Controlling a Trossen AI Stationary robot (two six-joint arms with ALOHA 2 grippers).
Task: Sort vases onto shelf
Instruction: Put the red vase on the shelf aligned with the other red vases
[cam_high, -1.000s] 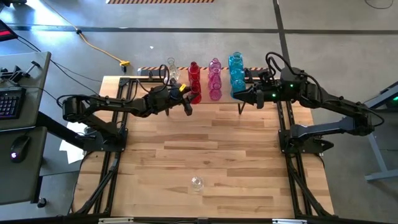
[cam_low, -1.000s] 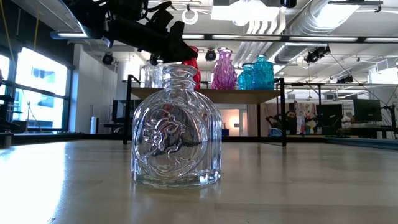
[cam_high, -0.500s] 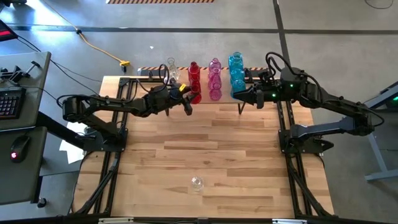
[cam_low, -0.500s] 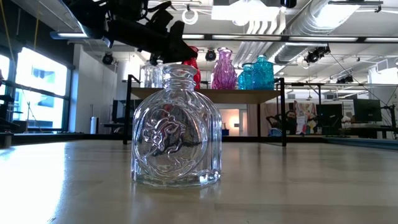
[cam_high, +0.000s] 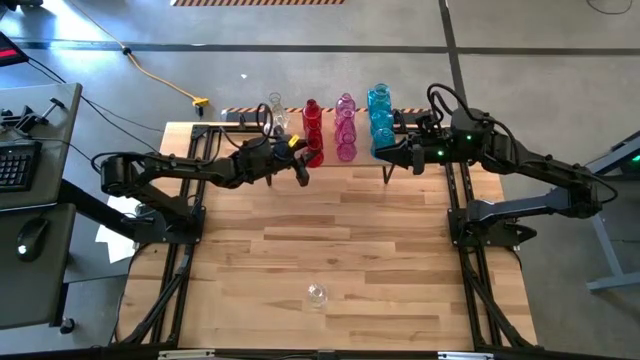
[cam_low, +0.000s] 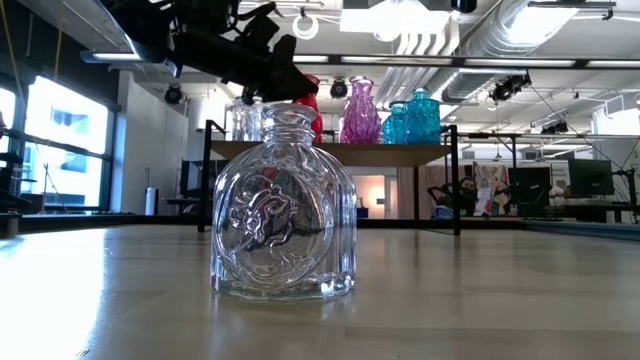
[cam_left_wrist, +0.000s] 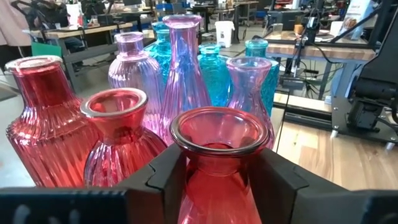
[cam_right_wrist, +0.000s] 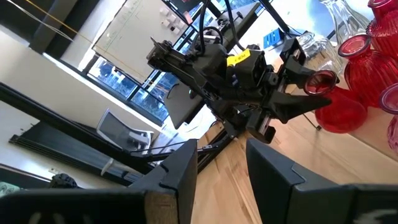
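A red translucent glass vase (cam_left_wrist: 219, 168) with a bulbous body and narrow neck stands at the near edge of the small raised light-wood shelf (cam_high: 330, 160), in the red row. The left gripper (cam_left_wrist: 221, 177) has its dark fingers on either side of the neck; whether they press it or have let go, I cannot tell. Pink and blue vases stand beside it. The right gripper (cam_right_wrist: 221, 168) hangs near the blue vases, fingers parted, holding nothing. One clear embossed glass vase (cam_low: 285, 205) stands apart on the wooden slatted tabletop (cam_high: 340, 250).
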